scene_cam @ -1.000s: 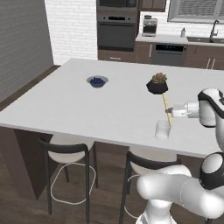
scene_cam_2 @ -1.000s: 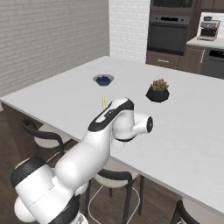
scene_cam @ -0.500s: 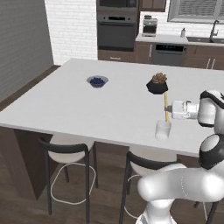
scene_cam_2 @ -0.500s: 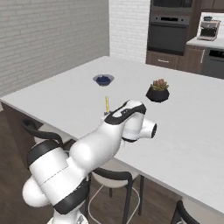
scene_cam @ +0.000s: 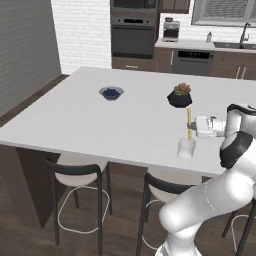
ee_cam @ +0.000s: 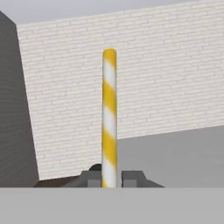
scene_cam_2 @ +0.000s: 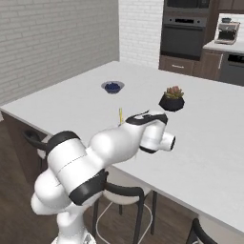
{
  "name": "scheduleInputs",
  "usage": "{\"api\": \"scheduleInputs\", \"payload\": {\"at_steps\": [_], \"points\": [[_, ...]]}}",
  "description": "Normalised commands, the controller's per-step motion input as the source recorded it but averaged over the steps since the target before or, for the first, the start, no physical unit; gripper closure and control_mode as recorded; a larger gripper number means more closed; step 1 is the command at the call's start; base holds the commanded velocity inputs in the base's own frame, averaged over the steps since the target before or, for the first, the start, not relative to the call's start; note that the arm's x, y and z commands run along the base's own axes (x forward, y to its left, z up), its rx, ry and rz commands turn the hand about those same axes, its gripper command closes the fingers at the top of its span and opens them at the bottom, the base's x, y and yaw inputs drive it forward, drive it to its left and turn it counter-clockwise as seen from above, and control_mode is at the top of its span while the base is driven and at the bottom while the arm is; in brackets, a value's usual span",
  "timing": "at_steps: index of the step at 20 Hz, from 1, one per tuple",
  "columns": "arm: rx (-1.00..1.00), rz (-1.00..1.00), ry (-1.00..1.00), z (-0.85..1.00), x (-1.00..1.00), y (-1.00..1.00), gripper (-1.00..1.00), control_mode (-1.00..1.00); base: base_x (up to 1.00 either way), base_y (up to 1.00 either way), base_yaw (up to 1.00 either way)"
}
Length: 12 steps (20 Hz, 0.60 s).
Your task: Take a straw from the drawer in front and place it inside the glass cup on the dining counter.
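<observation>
Above the cup (scene_cam: 186,148) near the counter's (scene_cam: 100,120) near right edge, the gripper (scene_cam: 192,127) is clenched on the upright straw (scene_cam: 189,123), just over the rim.

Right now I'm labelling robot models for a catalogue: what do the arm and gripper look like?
The arm is glossy white, built of rounded, bulbous segments with dark grey bands at the joints. The gripper is a small pale boxy block; in the hand view its jaws end in short, dark grey, squared tips. No cables or markings show.

The counter (scene_cam: 100,120) is seen from behind-left and behind-right, looking down; the hand view faces a brick wall (ee_cam: 175,78) closely.
</observation>
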Motion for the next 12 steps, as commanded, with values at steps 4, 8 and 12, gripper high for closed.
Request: {"api": "scheduleInputs", "payload": {"at_steps": [4, 8, 12], "points": [[0.00, 0.06, 0.00, -0.29, 0.18, 0.00, 1.00, -1.00, 0.00, 0.00, 0.00], [0.00, 0.06, 0.00, -0.29, 0.14, -0.11, 1.00, -1.00, 0.00, 0.00, 0.00], [0.00, 0.06, 0.00, -0.23, 0.20, -0.10, 1.00, -1.00, 0.00, 0.00, 0.00]]}}
